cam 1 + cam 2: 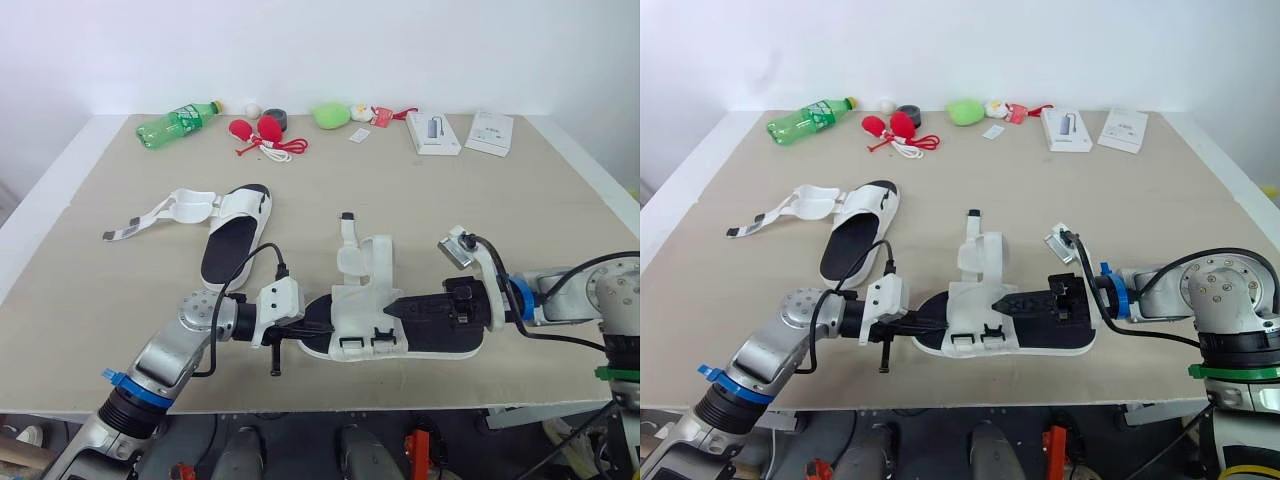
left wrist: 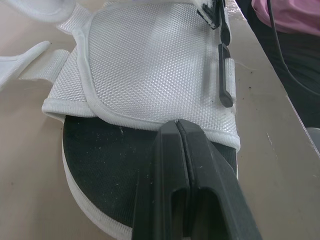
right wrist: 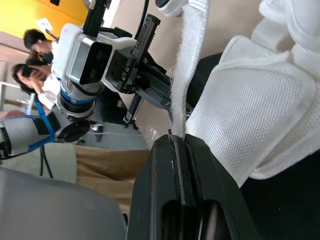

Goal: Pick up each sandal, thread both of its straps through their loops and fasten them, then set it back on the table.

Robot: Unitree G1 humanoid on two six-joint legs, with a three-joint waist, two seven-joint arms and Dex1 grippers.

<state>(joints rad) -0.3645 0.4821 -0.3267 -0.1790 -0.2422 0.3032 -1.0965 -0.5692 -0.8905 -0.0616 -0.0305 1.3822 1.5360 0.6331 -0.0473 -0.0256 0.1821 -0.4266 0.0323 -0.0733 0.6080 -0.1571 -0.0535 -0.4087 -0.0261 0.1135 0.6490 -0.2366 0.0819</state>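
A white sandal with a black insole (image 1: 440, 335) lies near the table's front edge, between my two grippers. Its mesh upper (image 2: 150, 65) is folded over the insole, and one strap (image 1: 348, 235) sticks up behind it. My left gripper (image 1: 328, 325) is shut, with its tips on the toe end of the insole against the edge of the upper. My right gripper (image 1: 398, 306) comes in from the heel side and is shut on a white strap (image 3: 187, 65). A second sandal (image 1: 235, 235) lies further back on the left, its straps (image 1: 160, 215) spread open.
Along the far edge of the table (image 1: 520, 220) are a green bottle (image 1: 178, 122), red objects with a cord (image 1: 258, 130), a green toy (image 1: 330, 115) and two white boxes (image 1: 433, 132). People (image 3: 30, 55) are behind the table's front side.
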